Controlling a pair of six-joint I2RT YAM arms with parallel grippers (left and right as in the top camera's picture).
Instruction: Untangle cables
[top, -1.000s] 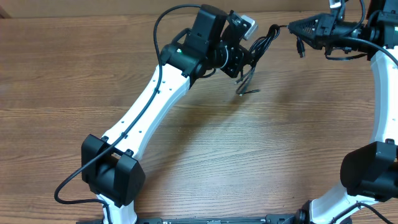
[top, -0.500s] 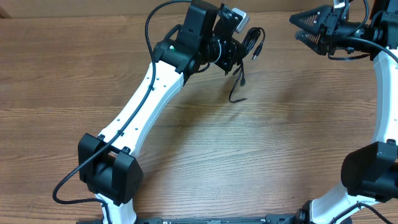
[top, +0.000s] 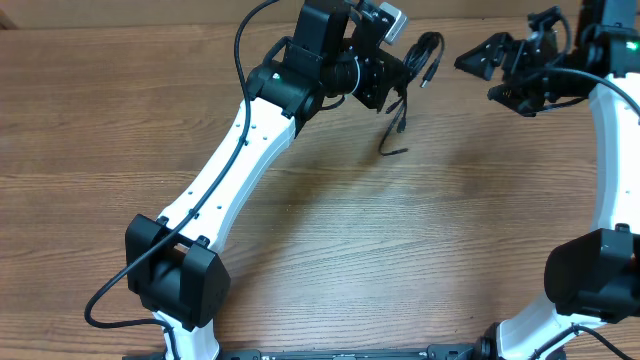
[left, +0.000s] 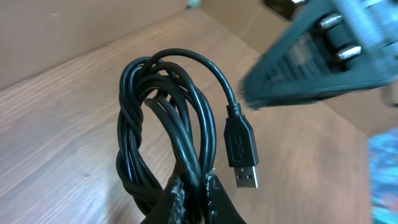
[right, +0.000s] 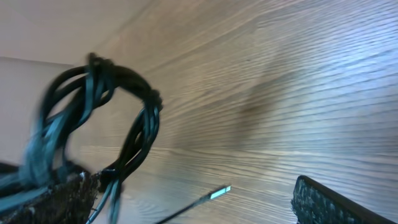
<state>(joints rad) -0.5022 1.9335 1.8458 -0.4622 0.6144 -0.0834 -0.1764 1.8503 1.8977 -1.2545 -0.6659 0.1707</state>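
**A:** We are taking the biggest things first. The wooden table (top: 80, 150) is carrying both arms. The left arm (top: 230, 160) is reaching from the near left to the far middle, and the right arm (top: 610, 150) is standing along the right edge.

**B:** And how are we reading the claws?

**A:** The left gripper (top: 392, 80) is clenched on the cables (top: 425, 50). It is pinching the gathered strands low on the bundle and holding the bundle up over the far middle of the table. The right gripper (top: 482, 78) is gaping wide and carrying nothing, hovering near the bundle on its right without touching it.

**B:** Which step are we calling this?

**A:** We are judging it an early one. The cords are twisted together in one coil, and none is lying out on its own. One claw is anchoring while the other is lining up for a pull.

**B:** What are we asking of the next move?

**A:** Loose tails (top: 395, 135) are dangling toward the table, and a USB plug (left: 244, 152) is sticking out free beside the coil. We are thinking the open claw needs to close on a single strand, most likely that plug end. It should draw the strand away to the right while the bundle is held fast. Catching several strands at once would probably tighten the twist.
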